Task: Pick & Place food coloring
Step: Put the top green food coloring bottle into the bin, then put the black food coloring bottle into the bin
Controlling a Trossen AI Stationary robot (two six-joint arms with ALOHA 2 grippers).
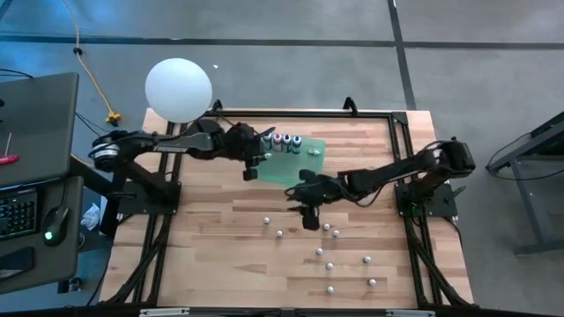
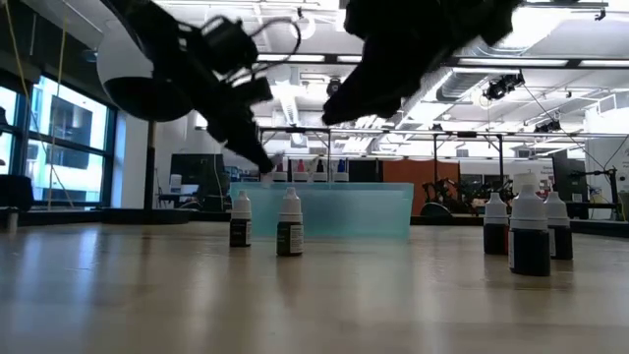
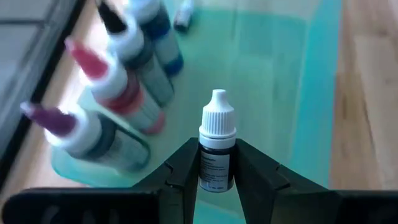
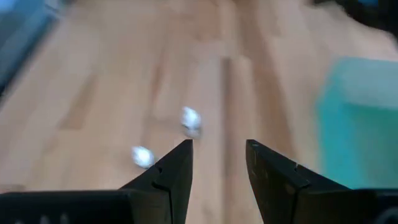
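Note:
My left gripper (image 3: 216, 146) hangs over the left part of the green tray (image 1: 300, 163), shut on a small food coloring bottle (image 3: 217, 149) with a white cap and dark contents. Several larger bottles (image 3: 118, 93) with purple, pink, black and blue tops stand in the tray's far left corner. Another small bottle (image 1: 315, 154) rests in the tray. My right gripper (image 4: 217, 144) is open above the bare wood near the tray's front edge, nothing between its fingers. Several small bottles (image 1: 330, 265) stand scattered on the table in front of it. My left gripper pinches the small bottle's labelled body (image 3: 216, 174), just under the cap, between its two fingers. The fingers slant down from the table's left side. The white cap (image 3: 218, 115) sticks out past the fingertips. The bottle is lifted clear above the tray floor.
A large white globe (image 1: 179, 88) sits at the table's far left corner, close behind the left arm. In the low view, small bottles (image 2: 289, 224) stand before the tray and more (image 2: 531, 236) at the right. Bare wood lies along the table's left and near sides.

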